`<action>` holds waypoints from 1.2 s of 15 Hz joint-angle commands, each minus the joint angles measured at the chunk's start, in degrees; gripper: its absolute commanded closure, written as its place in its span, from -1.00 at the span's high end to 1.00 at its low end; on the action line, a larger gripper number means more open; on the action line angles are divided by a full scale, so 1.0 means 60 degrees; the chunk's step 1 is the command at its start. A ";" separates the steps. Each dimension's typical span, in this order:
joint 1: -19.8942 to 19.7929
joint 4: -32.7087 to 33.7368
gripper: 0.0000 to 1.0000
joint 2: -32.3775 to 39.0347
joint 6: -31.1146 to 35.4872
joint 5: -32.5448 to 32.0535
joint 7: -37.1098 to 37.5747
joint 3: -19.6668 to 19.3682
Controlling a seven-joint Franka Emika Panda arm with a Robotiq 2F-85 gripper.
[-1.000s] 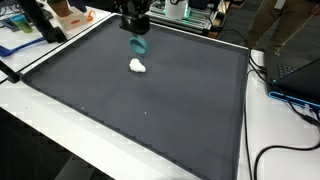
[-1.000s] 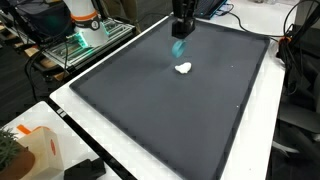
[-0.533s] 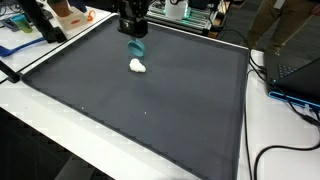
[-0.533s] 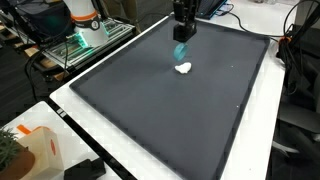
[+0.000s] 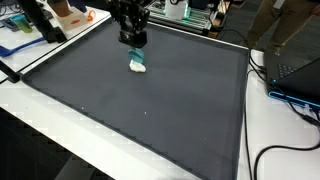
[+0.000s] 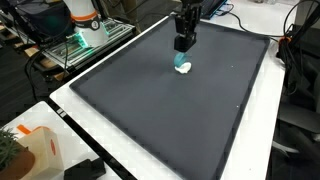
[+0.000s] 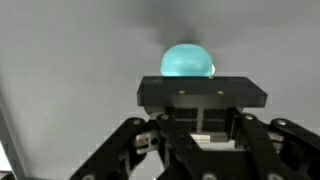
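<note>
My gripper [image 5: 134, 47] is shut on a small teal soft object [image 5: 136, 60] that hangs below its fingers. The teal object is right over a small white lump [image 5: 141, 68] on the dark mat [image 5: 150, 120]; I cannot tell whether they touch. Both exterior views show this; in an exterior view the gripper [image 6: 182, 48] holds the teal object [image 6: 181, 61] just above the white lump [image 6: 184, 70]. In the wrist view the teal object [image 7: 187, 60] shows as a round dome beyond the gripper [image 7: 200, 100], with a sliver of the white lump [image 7: 211, 70] at its right edge.
The mat lies on a white table [image 5: 40, 150] with cables [image 5: 280, 150] at one side. An orange and white box [image 6: 40, 148] and a plant stand near the table's corner. Equipment racks [image 6: 85, 35] and a black laptop [image 5: 295, 70] stand around the table.
My gripper has moved with the teal object toward the white lump and come lower, so that the teal object now sits right over the lump. The lump has not moved.
</note>
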 commanded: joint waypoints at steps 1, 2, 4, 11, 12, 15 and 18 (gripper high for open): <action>0.0101 0.0016 -0.56 0.0382 0.0507 -0.0371 0.0152 -0.0136; 0.0092 0.0028 -0.56 0.0445 0.0569 -0.0409 0.0140 -0.0157; 0.0076 0.0076 -0.56 0.0645 0.0440 -0.0601 0.0235 -0.0241; -0.0062 0.1065 -0.56 0.1879 -0.0982 -0.0317 0.0716 -0.0552; -0.0078 0.1248 -0.56 0.2086 -0.1087 -0.0272 0.0810 -0.0604; -0.0086 0.1956 -0.56 0.2413 -0.1827 0.0164 0.0988 -0.0643; 0.0161 0.2032 -0.56 0.1259 -0.2488 0.0289 0.0829 -0.0452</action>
